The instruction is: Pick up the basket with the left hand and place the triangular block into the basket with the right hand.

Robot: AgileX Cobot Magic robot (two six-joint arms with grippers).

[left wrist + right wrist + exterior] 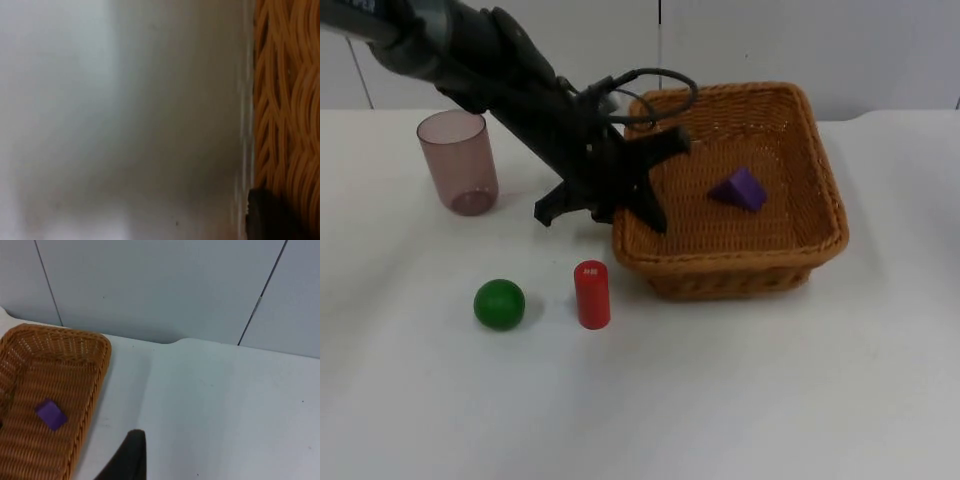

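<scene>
Looking down from the top camera, we've got a white table that runs back to a grey partition wall. A woven basket sits on it with the purple triangular block lying inside, about mid-floor. Left gripper is at the basket's left rim, and we can't tell whether its fingers are apart or together. Left of the basket there's a red cylinder standing upright, a green ball near it, and further back a translucent pinkish cup, all apart from each other.

From the left wrist camera we see the basket's weave right up close beside the pale table surface, with a dark fingertip against the wicker.

From the right wrist camera we're looking at the table meeting the wall panels, the basket off to one side with the block in it. Right gripper: one dark fingertip is visible over bare table, well apart from the basket, and the gripper is open.
</scene>
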